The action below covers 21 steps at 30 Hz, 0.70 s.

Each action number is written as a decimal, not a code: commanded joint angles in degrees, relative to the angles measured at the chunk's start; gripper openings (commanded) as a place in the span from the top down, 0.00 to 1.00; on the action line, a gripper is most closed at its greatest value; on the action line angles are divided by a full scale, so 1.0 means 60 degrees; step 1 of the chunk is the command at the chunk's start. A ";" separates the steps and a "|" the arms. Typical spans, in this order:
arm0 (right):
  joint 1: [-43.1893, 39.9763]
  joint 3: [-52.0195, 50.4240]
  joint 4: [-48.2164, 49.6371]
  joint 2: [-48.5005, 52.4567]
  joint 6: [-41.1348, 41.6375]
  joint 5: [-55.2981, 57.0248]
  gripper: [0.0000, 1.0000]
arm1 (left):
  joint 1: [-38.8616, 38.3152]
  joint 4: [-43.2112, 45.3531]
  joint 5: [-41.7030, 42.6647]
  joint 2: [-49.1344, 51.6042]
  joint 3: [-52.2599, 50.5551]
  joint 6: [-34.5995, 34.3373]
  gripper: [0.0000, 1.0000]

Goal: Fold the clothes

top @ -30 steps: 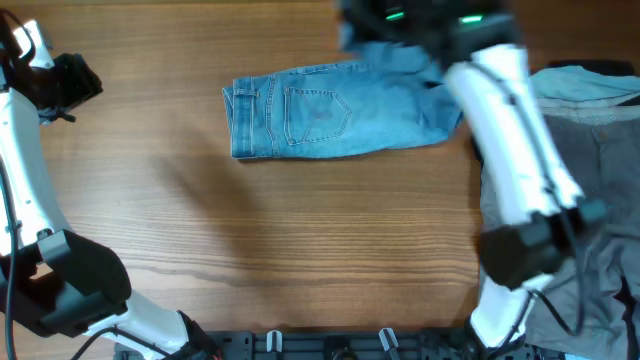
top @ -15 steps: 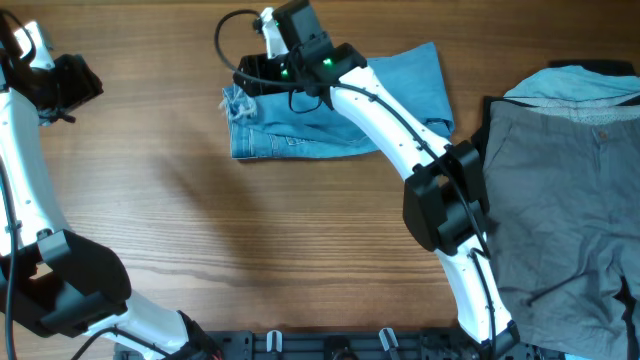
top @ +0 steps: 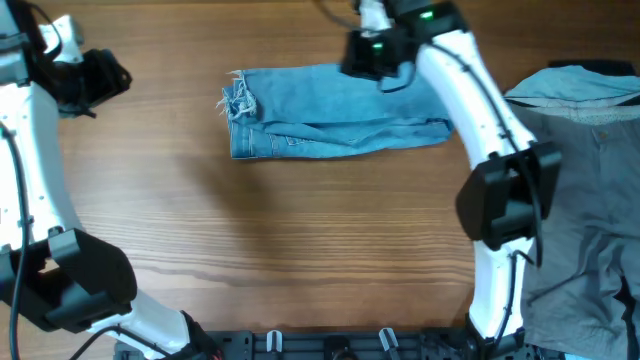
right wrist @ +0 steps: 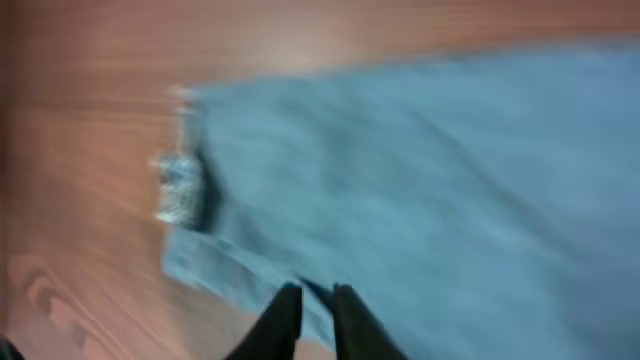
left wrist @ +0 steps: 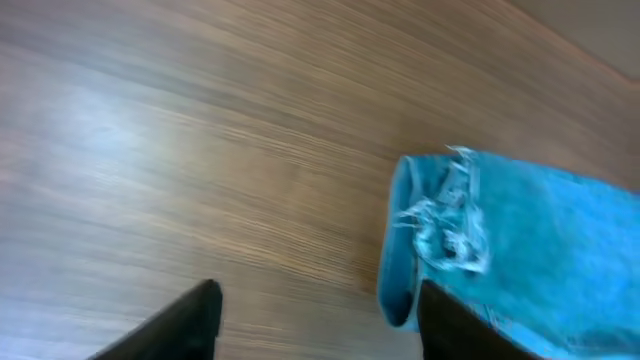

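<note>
The light-blue jeans (top: pixel 340 105) lie folded in a flat band at the back middle of the table, with the frayed hems (top: pixel 238 98) at the left end. My right gripper (top: pixel 372 55) hangs over the jeans' far edge, its fingers (right wrist: pixel 315 312) shut and empty above the denim (right wrist: pixel 420 170); this view is blurred. My left gripper (top: pixel 100 78) is open and empty at the far left, apart from the jeans. Its fingers (left wrist: pixel 320 325) frame bare wood, with the frayed end (left wrist: pixel 450 215) just to the right.
Grey trousers (top: pixel 580 190) lie spread at the right edge, with a pale blue garment (top: pixel 580 82) under their top. The right arm's body (top: pixel 500 200) stands between the jeans and the trousers. Bare wood table (top: pixel 300 240) lies in front of the jeans.
The right gripper carried the jeans' leg end over to the left, let it lie there, and moved back right above the far edge. The left gripper shifted slightly right.
</note>
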 commanded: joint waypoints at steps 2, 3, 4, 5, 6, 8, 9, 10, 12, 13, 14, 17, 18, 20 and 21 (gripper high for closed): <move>-0.1056 -0.0652 -0.1293 0.0226 0.0273 0.0178 0.87 | -0.0947 -0.0091 0.0419 -0.0029 -0.0018 0.0080 0.52; -0.1093 -0.1198 -0.1271 0.0226 0.0270 0.0178 0.88 | -0.1162 -0.0102 0.0423 0.0080 -0.0018 0.0076 0.44; -0.1089 -0.1515 -0.1191 0.0226 0.0259 0.0175 0.88 | -0.1319 -0.0095 0.0419 0.0208 -0.0022 0.0076 0.24; -0.1064 -0.2065 -0.0984 0.0229 0.0251 0.0157 0.88 | -0.1497 -0.0084 0.0423 0.0386 -0.0026 0.0076 0.17; -0.1009 -0.2630 -0.0674 0.0229 0.0248 0.0055 0.88 | -0.1639 -0.0080 0.0423 0.0572 -0.0026 0.0076 0.13; -0.0892 -0.3679 0.0033 0.0229 0.0244 -0.0310 0.88 | -0.1931 -0.0084 0.0532 0.1137 -0.0029 0.0076 0.10; -0.0860 -0.4069 0.0350 0.0229 0.0248 -0.0441 0.88 | -0.2022 -0.0084 0.0718 0.1399 -0.0026 0.0076 0.09; -0.0812 -0.4612 0.0765 0.0229 0.0284 -0.0492 0.88 | -0.2167 -0.0051 0.1275 0.1916 -0.0026 0.0080 0.04; -0.0809 -0.5227 0.1381 0.0233 0.0299 -0.0488 0.88 | -0.2313 0.0062 0.1770 0.2503 -0.0029 0.0080 0.00; -0.0812 -0.5384 0.1534 0.0233 0.0375 -0.0484 0.88 | -0.2368 0.0113 0.1858 0.2718 -0.0029 0.0076 0.00; -0.0816 -0.5577 0.1705 0.0233 0.0576 -0.0463 0.88 | -0.2422 0.0168 0.2004 0.2973 -0.0026 0.0076 0.00; -0.0820 -0.5832 0.1902 0.0233 0.0761 -0.0448 0.89 | -0.2583 0.0251 0.2656 0.3818 -0.0026 0.0080 0.00; -0.0820 -0.5832 0.1927 0.0233 0.0761 -0.0448 0.89 | -0.2659 0.0353 0.2867 0.4138 -0.0026 0.0080 0.00; -0.0827 -0.5832 0.1978 0.0233 0.0761 -0.0448 0.89 | -0.2809 0.0568 0.3034 0.4594 -0.0029 0.0076 0.00; -0.0831 -0.5832 0.1978 0.0233 0.0754 -0.0448 0.89 | -0.2878 0.0634 0.3122 0.4754 -0.0029 0.0076 0.00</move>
